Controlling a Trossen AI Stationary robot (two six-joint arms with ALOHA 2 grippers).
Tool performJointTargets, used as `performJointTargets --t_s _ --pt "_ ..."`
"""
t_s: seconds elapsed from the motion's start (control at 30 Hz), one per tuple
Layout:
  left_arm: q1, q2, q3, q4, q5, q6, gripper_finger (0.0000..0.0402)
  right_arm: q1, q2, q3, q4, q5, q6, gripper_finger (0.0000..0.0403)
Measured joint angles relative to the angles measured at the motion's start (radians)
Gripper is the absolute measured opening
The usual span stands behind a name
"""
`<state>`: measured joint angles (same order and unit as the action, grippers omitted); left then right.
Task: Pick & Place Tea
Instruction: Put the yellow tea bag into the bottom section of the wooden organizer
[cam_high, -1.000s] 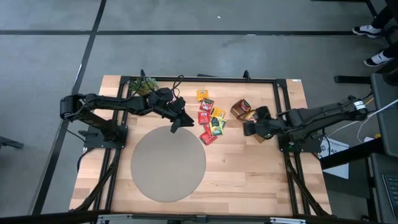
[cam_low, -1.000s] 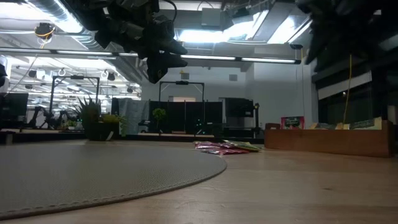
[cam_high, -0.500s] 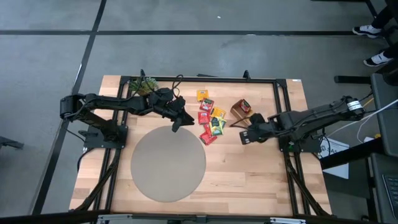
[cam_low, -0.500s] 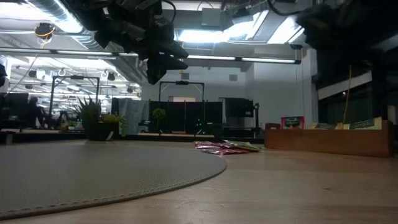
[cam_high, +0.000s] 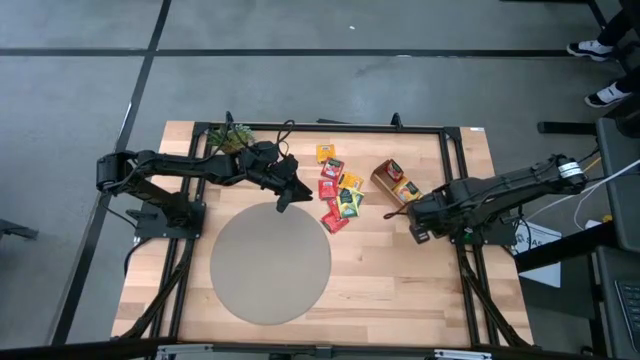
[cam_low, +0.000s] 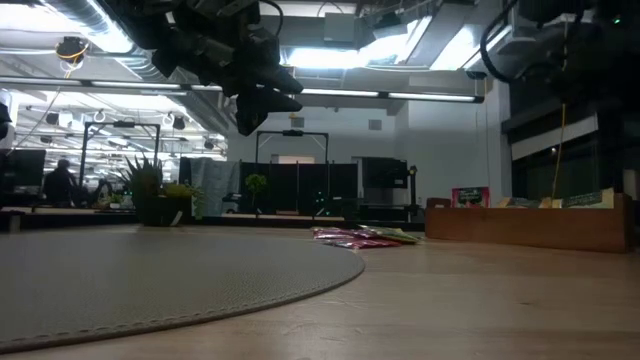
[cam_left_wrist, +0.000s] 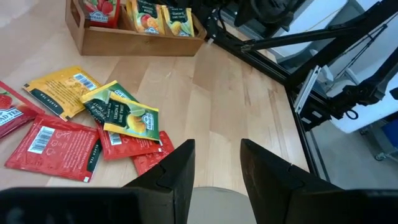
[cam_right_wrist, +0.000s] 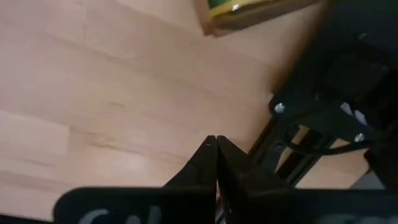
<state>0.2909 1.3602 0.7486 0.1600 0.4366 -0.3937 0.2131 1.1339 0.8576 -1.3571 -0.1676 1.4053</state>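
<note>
The tea sachets (cam_high: 338, 193), red, yellow and dark green, lie in a loose pile on the wood between the round grey mat (cam_high: 270, 262) and the brown wooden tray (cam_high: 393, 180). In the left wrist view the sachets (cam_left_wrist: 118, 118) overlap one another. More sachets stand upright in the tray (cam_left_wrist: 134, 28). My left gripper (cam_high: 285, 195) hovers open over the mat's far edge, left of the pile, with nothing between its fingers (cam_left_wrist: 180, 168). My right gripper (cam_high: 418, 230) is shut and points down at bare wood near the tray's near-right end (cam_right_wrist: 249, 12).
A small potted plant (cam_high: 232, 137) stands at the far left corner. The black frame rail (cam_right_wrist: 323, 124) runs along the table's right edge, close to my right gripper. Bare wood lies to the right of the mat, near the table's front edge.
My right gripper has drawn back from the tray's near end toward the table's right and near edges, and has tipped over until it points straight down. The tray's middle, covered by the gripper before, now shows.
</note>
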Motion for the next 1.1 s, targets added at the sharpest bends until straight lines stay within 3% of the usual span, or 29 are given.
performJointTargets --t_s 0.37,0.73,1.1 --pt "0.0 0.0 0.0 0.0 -0.001 0.015 0.0125 -0.002 0.014 -0.155 0.113 0.072 0.072 0.0003" --pt "0.0 0.0 0.0 -0.001 -0.001 0.015 0.0125 -0.023 0.03 -0.147 0.114 0.182 0.188 0.0003" --pt "0.0 0.0 0.0 -0.003 0.0 0.015 0.0125 -0.054 0.158 -0.147 0.133 0.211 0.186 0.0003"
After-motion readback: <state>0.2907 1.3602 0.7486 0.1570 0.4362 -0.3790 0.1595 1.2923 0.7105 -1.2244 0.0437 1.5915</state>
